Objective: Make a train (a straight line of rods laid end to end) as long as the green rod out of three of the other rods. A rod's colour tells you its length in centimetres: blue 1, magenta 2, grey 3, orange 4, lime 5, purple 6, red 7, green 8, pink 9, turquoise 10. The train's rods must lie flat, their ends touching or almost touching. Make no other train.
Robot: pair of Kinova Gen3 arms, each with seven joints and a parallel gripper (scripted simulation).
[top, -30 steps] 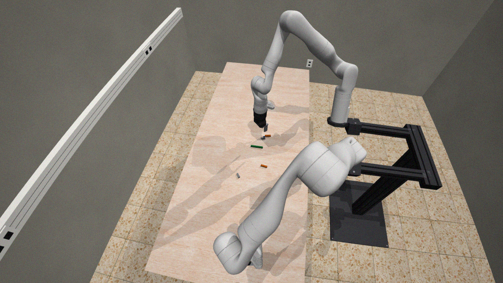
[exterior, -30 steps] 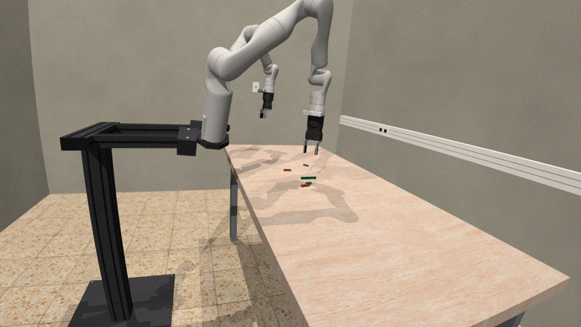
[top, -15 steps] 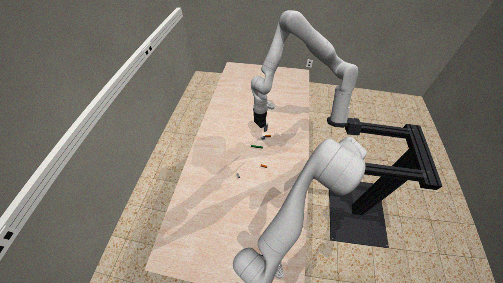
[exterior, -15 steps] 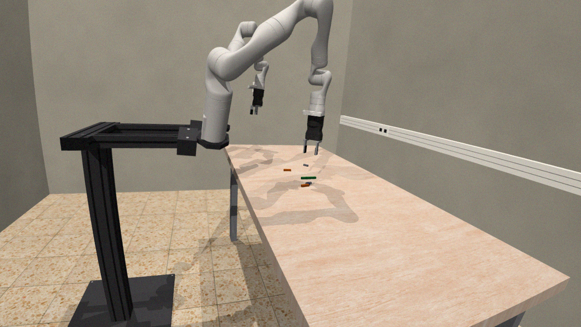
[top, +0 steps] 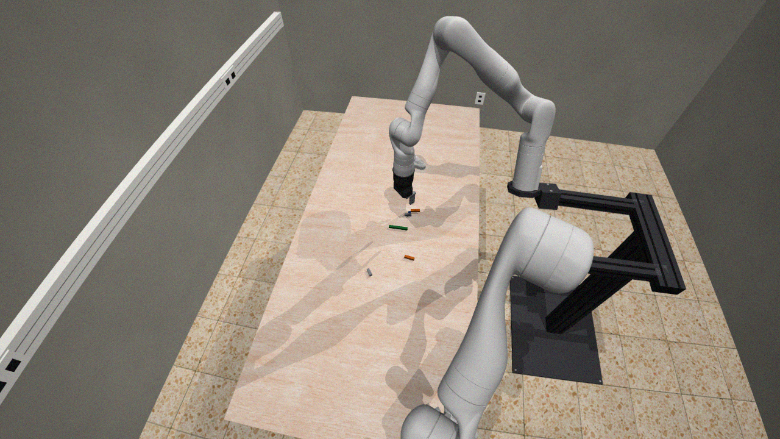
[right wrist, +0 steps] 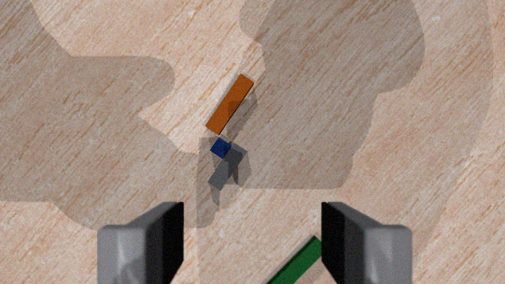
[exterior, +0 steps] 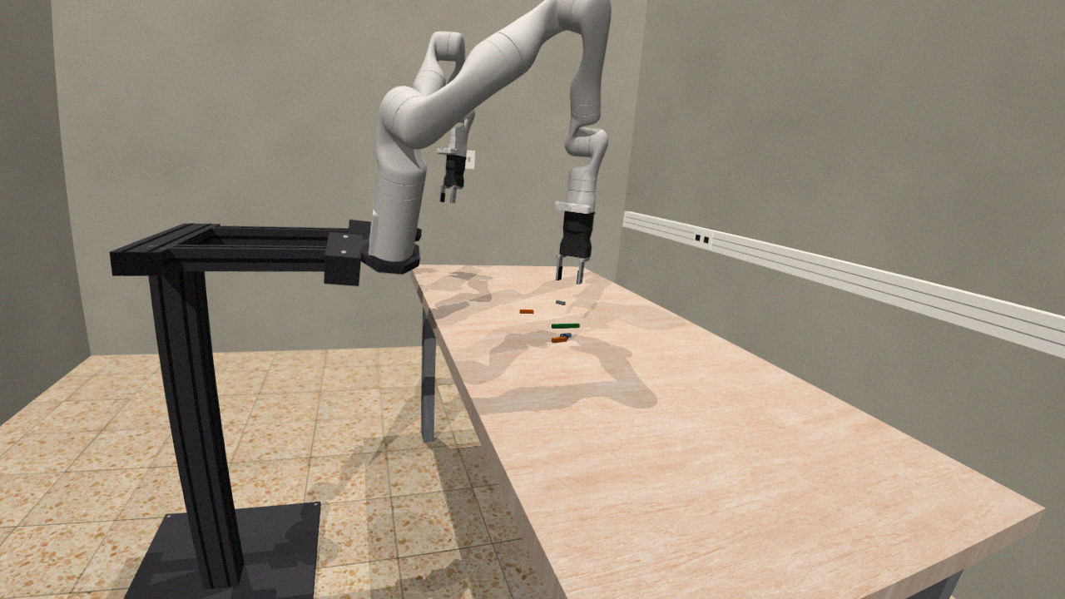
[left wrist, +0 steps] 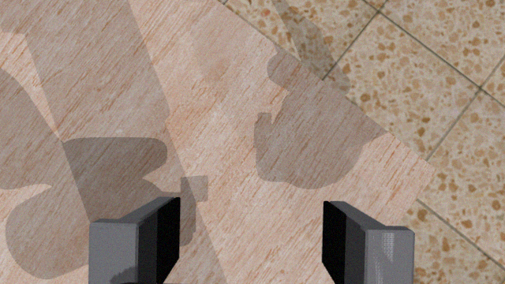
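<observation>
Spread wide open, the right gripper (top: pixel 407 200) (exterior: pixel 569 279) (right wrist: pixel 252 231) points down above the rods, released, with nothing between its fingers and its tips clear of the wood. The left gripper (exterior: pixel 448 200) (left wrist: pixel 251 229) is also fully open and holds nothing; it hangs high over the far end of the table in the exterior view, and its wrist view shows bare wood and the floor past the table's edge. Below both is the long wooden table (top: pixel 327 349) (exterior: pixel 707 447) (left wrist: pixel 237 99) (right wrist: pixel 454 177).

Longest of the rods, the green rod (top: pixel 398 227) (exterior: pixel 565 325) (right wrist: pixel 296 262) lies flat by itself, partly behind a finger in the right wrist view. One orange rod (top: pixel 415 210) (exterior: pixel 558 339) (right wrist: pixel 230 104) lies near it; the other orange rod (top: pixel 409 256) (exterior: pixel 526 311) is well apart.

A dark grey rod (top: pixel 407 214) (exterior: pixel 568 334) (right wrist: pixel 226 170) lies between the green rod and the nearer orange one, while a second grey rod (top: pixel 368 272) (exterior: pixel 560 302) lies off alone. Smallest is the blue rod (right wrist: pixel 220 147), just beside the nearer orange rod's end and against or almost against the dark grey rod's side. No three rods form a straight train.
</observation>
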